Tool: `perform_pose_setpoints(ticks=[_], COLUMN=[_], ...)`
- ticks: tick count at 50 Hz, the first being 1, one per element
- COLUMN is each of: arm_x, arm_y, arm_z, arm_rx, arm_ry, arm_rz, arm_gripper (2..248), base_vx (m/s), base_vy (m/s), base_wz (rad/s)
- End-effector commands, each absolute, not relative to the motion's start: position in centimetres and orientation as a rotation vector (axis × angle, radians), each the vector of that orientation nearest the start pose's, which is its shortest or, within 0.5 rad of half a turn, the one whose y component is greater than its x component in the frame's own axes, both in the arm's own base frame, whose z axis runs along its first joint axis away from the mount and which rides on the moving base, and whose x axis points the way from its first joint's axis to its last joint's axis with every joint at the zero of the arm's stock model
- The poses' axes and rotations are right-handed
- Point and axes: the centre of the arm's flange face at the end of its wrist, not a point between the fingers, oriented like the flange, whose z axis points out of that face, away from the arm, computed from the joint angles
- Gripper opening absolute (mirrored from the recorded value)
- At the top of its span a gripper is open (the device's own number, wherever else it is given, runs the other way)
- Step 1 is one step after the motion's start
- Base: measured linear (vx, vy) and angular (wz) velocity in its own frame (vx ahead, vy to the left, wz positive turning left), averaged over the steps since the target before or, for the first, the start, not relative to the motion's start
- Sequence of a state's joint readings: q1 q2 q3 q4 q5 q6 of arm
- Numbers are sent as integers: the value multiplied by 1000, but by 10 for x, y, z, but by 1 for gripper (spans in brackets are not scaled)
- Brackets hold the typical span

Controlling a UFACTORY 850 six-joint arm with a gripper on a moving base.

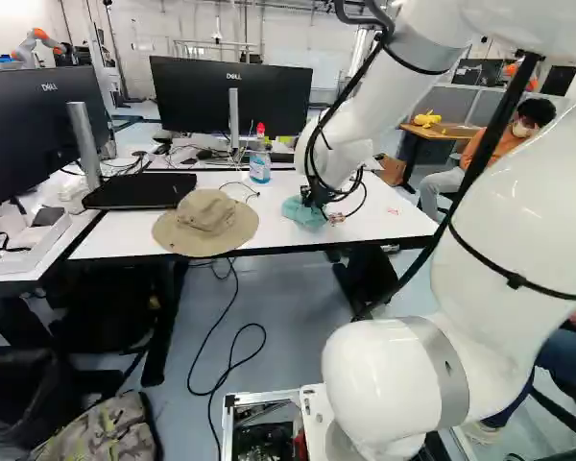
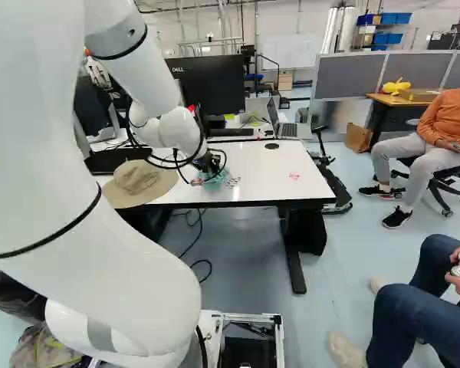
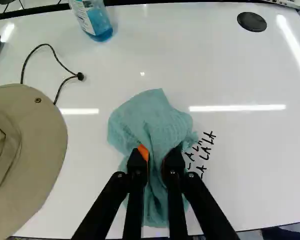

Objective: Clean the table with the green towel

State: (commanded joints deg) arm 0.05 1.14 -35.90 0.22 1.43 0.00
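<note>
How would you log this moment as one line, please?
gripper: shut on green towel | towel: on white table | black marks: showing beside towel | cleaning: unfinished | hat, bottle: on table

"DELL" stood on the backs of two black monitors – one at the left edge of the left base view (image 1: pixel 38 134), one further back, by the spray bottle (image 1: pixel 259 167). On the white tabletop (image 3: pixel 250 165), just beside the teal towel (image 3: pixel 150 117), black handwriting (image 3: pixel 206 142) read "LA" several times over – some letters only partly showed. The bottle's label (image 3: pixel 83 15) and a red mark (image 2: pixel 294 176) on the tabletop were too small to read.
</note>
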Motion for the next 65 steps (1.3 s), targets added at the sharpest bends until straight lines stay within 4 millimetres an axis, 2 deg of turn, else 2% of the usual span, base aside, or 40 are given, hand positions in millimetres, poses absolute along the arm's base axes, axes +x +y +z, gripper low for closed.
perform_pose_setpoints(ticks=[10,28,65], arm_x=[431,430,424], arm_y=[0,0,0], arm_z=[423,422,418], arm_rx=[-2970,-2973,-3014], arm_ry=[4,4,4], arm_rz=[-1019,-1011,-882], arm_gripper=[48,48,48], base_vx=[0,0,0], base_vy=[0,0,0], base_wz=[0,0,0])
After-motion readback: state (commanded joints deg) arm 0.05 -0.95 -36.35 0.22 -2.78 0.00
